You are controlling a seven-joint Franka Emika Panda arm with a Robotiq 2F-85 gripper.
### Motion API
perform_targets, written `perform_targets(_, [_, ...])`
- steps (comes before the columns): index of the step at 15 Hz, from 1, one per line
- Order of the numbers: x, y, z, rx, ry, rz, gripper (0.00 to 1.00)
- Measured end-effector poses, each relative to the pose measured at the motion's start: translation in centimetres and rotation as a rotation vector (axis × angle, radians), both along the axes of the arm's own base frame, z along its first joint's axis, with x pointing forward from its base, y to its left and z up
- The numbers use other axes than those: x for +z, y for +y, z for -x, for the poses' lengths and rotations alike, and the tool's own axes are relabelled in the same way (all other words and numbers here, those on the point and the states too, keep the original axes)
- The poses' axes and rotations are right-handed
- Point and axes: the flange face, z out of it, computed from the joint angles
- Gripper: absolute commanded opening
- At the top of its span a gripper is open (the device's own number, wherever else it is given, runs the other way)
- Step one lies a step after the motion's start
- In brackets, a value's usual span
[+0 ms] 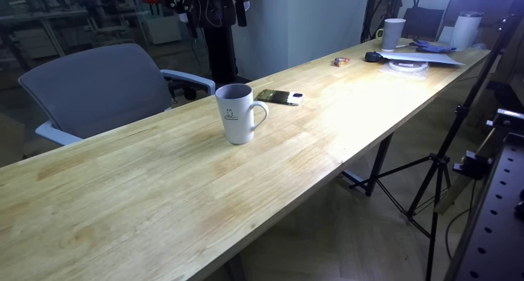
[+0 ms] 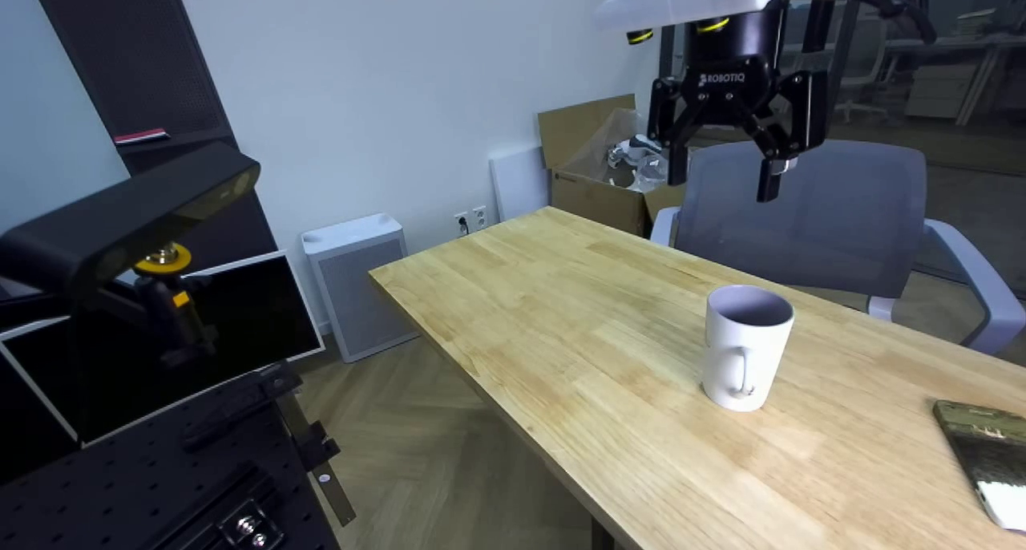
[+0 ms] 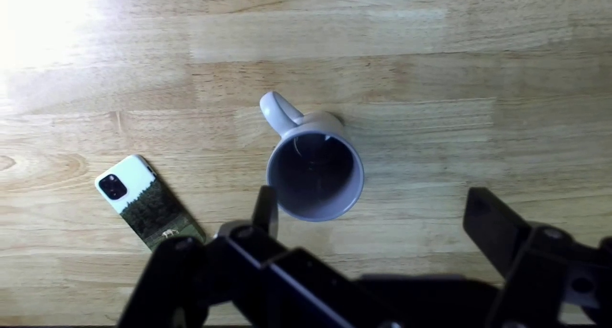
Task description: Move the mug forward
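My end effector (image 2: 723,175) hangs well above the worktop (image 1: 143,207), fingers (image 2: 677,163) spread wide w/ nothing btwn them; no hold on anything. Mug (image 1: 236,125) stands upright on the worktop, lower than me & apart from my fingers; in wrist view one finger only overlaps it by line of sight. Handle (image 3: 275,110) pts twd upper L of that view; small dark drawing (image 1: 230,114) on mug's side, lettering (image 1: 231,118) too tiny to read. Phone (image 3: 150,203) lies camera-side up near mug, not touching. Chair (image 2: 834,229) sits just beside the worktop's long edge. At far end, in an ext. view: yellow-handled grey cup (image 1: 393,34), white tumbler (image 1: 466,31) upright, blue glove (image 1: 434,47).
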Motion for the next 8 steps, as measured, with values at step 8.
perform_targets(8, [-0.1, 0.6, 2.0, 0.003, 0.004, -0.003, 1.0])
